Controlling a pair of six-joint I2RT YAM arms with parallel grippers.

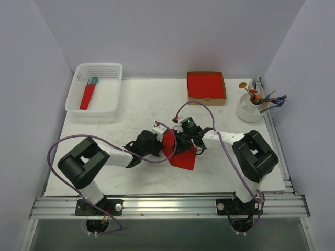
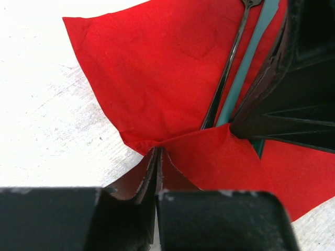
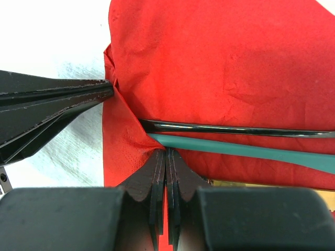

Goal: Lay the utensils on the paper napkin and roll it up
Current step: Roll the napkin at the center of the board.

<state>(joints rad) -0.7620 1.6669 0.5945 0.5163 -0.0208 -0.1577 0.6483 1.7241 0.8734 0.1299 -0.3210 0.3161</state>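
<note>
The paper napkin lies red at the table's middle, between both arms. On it rest the utensils, a slim dark one and a teal handle side by side; their near ends are hidden under a lifted red flap. My left gripper is shut, pinching the napkin's edge at a corner of that flap. My right gripper is shut on the same edge a little further along, with red paper showing between its pads. In the top view the left gripper and right gripper nearly touch above the napkin.
A white basket at the back left holds a red roll with a teal spoon head. A cardboard box with a red stack stands at the back middle. A white cup of colourful cutlery is at the back right.
</note>
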